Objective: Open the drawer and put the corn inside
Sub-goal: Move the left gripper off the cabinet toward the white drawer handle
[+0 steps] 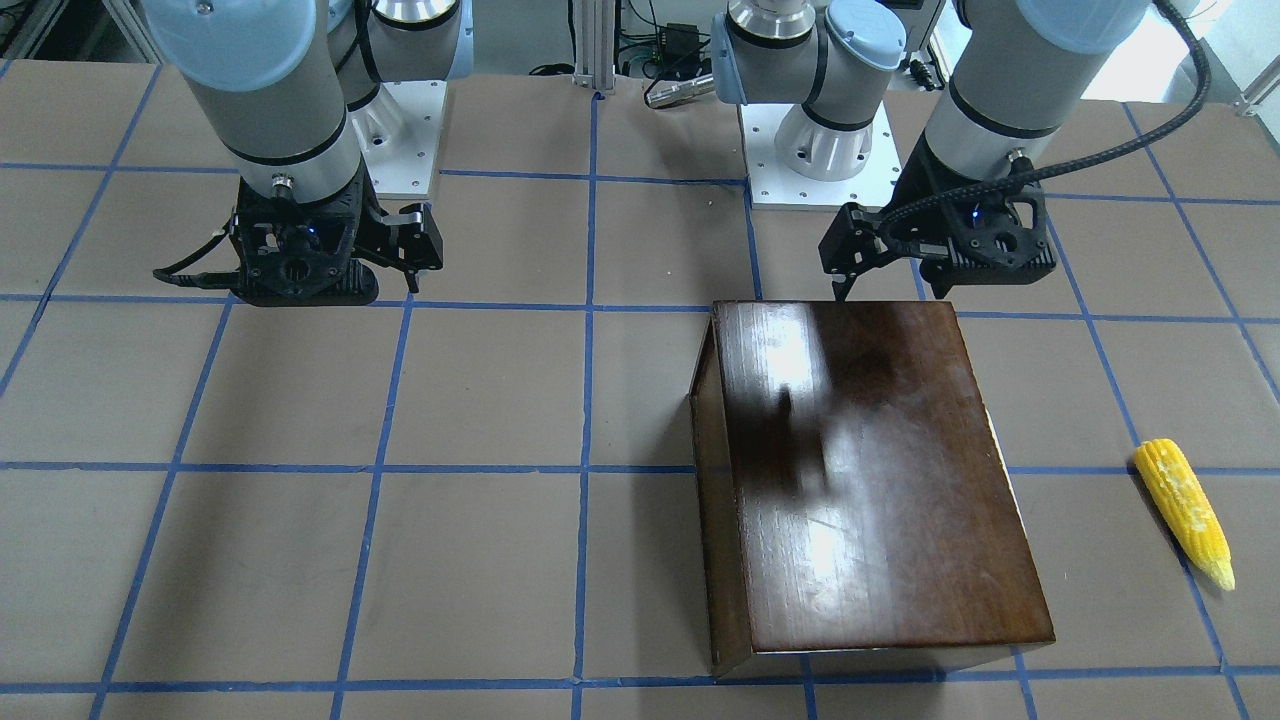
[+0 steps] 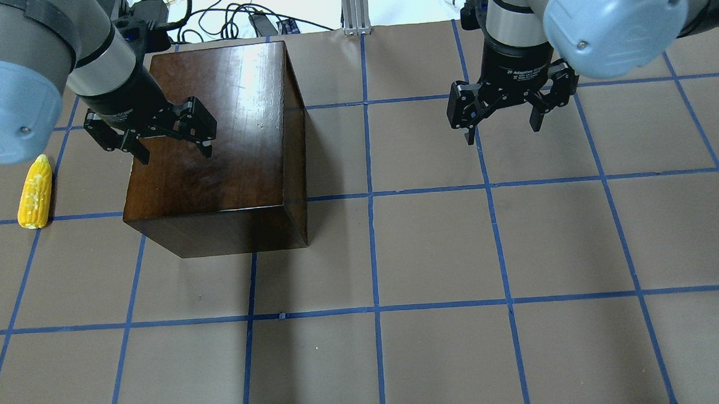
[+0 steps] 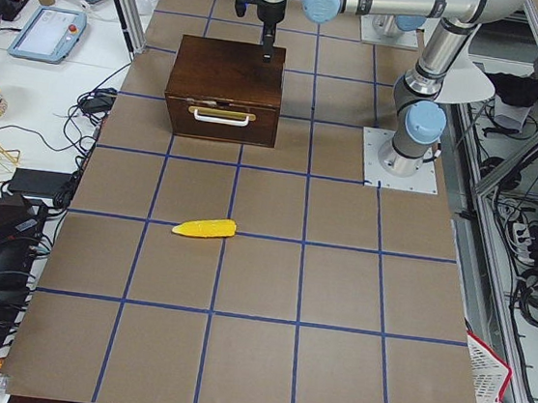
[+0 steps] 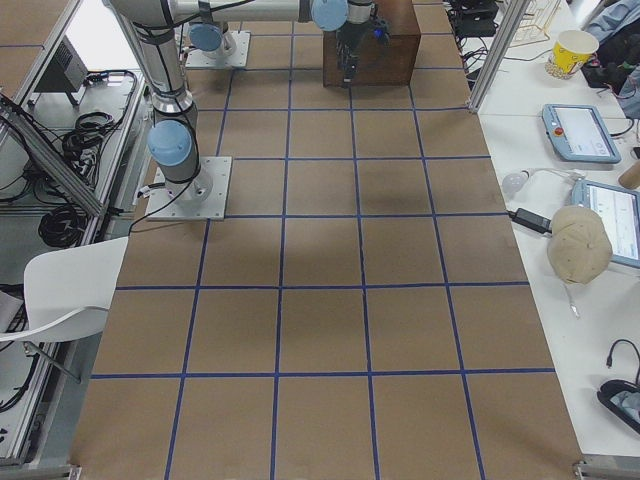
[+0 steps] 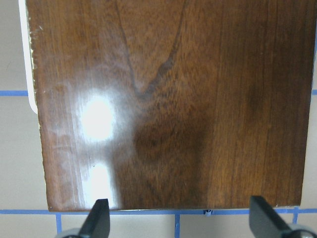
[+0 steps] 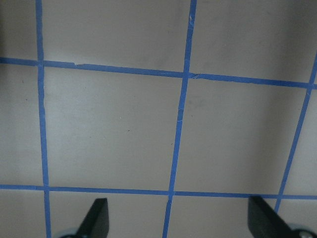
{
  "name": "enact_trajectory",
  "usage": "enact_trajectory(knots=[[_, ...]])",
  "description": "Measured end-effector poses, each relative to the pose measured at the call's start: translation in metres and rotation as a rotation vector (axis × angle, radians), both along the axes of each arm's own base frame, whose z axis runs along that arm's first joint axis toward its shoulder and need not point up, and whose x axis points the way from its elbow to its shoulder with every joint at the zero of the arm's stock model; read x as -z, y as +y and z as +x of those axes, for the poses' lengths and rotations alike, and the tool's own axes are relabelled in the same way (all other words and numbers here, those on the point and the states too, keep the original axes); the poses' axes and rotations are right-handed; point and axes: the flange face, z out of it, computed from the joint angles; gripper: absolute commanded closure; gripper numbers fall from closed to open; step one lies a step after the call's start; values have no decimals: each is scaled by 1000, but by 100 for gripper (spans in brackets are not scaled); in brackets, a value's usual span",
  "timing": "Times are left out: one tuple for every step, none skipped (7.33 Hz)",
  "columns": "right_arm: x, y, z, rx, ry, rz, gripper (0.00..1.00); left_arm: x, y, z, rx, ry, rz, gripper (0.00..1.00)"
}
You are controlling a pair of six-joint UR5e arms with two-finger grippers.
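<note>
The glossy dark-brown wooden box (image 2: 225, 129) stands on the table on my left side. Its drawer (image 3: 220, 118) is shut, and the front panel with its pale pull faces away from the box toward the corn. The yellow corn (image 2: 35, 192) lies on the table left of the box; it also shows in the front-facing view (image 1: 1185, 512) and the exterior left view (image 3: 204, 227). My left gripper (image 2: 175, 154) is open and empty, hovering over the box top near the edge closest to me (image 5: 181, 223). My right gripper (image 2: 503, 132) is open and empty above bare table (image 6: 178, 223).
The table (image 2: 433, 253) is brown with a blue tape grid. The arm bases (image 1: 820, 150) stand on white plates at the robot's side. Operators' desks with tablets (image 3: 47, 32) and a cup (image 4: 572, 50) flank the far table edge.
</note>
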Motion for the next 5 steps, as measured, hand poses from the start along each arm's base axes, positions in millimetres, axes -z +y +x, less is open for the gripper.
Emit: enact_trajectory(knots=[[0, 0, 0, 0, 0, 0, 0, -7, -6, 23, -41, 1, -13, 0], [0, 0, 0, 0, 0, 0, 0, -15, -13, 52, -93, 4, -28, 0], [0, 0, 0, 0, 0, 0, 0, -26, -20, 83, -120, 2, -47, 0], [0, 0, 0, 0, 0, 0, 0, -31, -25, 116, -102, -2, -57, 0], [0, 0, 0, 0, 0, 0, 0, -29, -28, 149, -79, 1, -55, 0]])
